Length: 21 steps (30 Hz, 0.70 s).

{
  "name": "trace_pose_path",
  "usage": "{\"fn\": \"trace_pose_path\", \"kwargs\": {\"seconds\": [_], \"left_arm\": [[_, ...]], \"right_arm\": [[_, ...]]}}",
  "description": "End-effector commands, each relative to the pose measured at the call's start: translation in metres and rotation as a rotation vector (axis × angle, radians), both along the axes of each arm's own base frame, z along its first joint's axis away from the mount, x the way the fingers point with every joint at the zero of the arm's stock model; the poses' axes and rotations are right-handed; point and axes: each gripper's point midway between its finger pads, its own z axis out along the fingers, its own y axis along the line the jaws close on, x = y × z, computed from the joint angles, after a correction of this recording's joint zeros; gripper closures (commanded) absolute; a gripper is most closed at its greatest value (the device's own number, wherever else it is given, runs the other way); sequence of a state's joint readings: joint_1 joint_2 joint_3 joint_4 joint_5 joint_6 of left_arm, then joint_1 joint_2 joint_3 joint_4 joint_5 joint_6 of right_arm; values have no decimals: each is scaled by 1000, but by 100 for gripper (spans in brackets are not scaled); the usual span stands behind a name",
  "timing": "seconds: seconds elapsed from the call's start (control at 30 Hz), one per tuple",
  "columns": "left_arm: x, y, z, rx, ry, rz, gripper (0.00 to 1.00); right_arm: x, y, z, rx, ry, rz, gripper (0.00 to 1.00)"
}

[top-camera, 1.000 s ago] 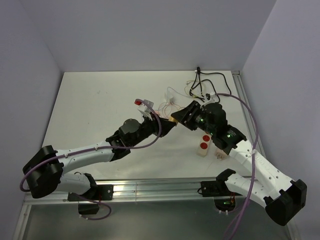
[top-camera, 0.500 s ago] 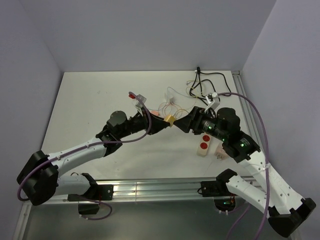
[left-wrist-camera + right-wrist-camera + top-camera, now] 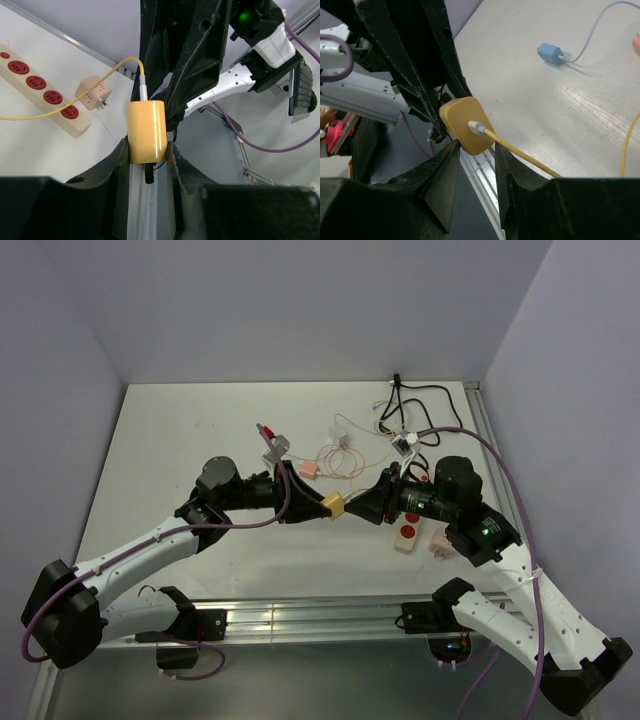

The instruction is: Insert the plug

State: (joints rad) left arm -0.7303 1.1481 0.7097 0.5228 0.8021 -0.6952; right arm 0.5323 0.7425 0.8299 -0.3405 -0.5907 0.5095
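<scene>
The yellow plug (image 3: 336, 504) with its yellow cable hangs above the table's middle, between my two grippers. My left gripper (image 3: 322, 504) is shut on it; in the left wrist view the plug (image 3: 146, 131) sits clamped between the fingers (image 3: 147, 150) with its black prong pointing back at the camera. My right gripper (image 3: 358, 506) faces it from the right, jaws open. In the right wrist view the plug (image 3: 466, 125) lies just past its fingertips (image 3: 476, 150), the left tip touching the plug's edge. The beige power strip (image 3: 408, 530) with red sockets lies to the right.
A pink adapter (image 3: 440, 543) lies beside the strip, also in the left wrist view (image 3: 93, 93) next to the strip (image 3: 40, 90). A blue plug (image 3: 550, 52) with its cable lies on the table. Tangled cables (image 3: 400, 415) lie at the back right. A rail (image 3: 300, 620) runs along the near edge.
Both grippers and the yellow plug have moved toward the near edge. The left arm's elbow has swung left, and the right arm's elbow has swung to the right.
</scene>
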Motion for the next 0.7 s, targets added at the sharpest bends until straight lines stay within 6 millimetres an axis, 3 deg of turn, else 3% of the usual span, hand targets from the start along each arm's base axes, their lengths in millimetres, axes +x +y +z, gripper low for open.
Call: {"fn": "trace_pose_path", "kwargs": {"seconds": [0.0,0.2,0.27,0.43,0.67], "left_arm": [[-24,8,39,-87,-106,-92,100],[-31,9,40,-96,-95,-135,100],[-34,10,44,-107,-100,-152,100],[-36,9,45,-112,-101,-170,100],[-36,7,43,-112,-89,-189,100]], "right_arm": [[-3,2,11,16,-79,43,60],[-15,10,24,67,-105,136,62],[-18,11,26,79,-113,162,56],[-22,14,26,88,-113,202,51],[-20,23,23,108,-104,255,53]]}}
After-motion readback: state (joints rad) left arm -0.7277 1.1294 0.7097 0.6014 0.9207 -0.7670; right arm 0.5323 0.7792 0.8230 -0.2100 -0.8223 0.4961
